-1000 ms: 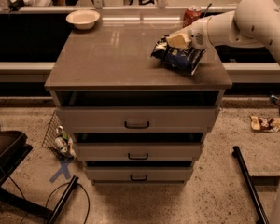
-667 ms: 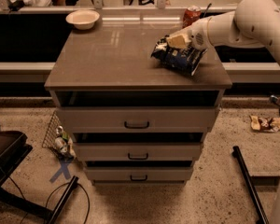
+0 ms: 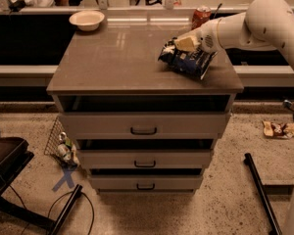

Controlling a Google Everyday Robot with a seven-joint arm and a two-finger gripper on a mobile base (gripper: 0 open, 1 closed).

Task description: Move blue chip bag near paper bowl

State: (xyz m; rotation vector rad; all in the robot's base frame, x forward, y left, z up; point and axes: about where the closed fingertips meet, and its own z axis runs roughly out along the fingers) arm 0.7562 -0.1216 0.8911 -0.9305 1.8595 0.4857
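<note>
The blue chip bag [image 3: 187, 60] is a crumpled dark blue foil bag with white lettering, lying on the right part of the cabinet top [image 3: 112, 62]. My gripper [image 3: 185, 44] comes in from the right on a white arm and is shut on the bag's upper edge, holding it. The paper bowl [image 3: 86, 19] is a small cream bowl at the far left corner of the cabinet top, well apart from the bag.
A red soda can [image 3: 201, 15] stands behind the gripper at the far right of the top. The cabinet has three drawers [image 3: 143, 130] below. A wire basket [image 3: 61, 143] of cans, cables and a black bar lie on the floor.
</note>
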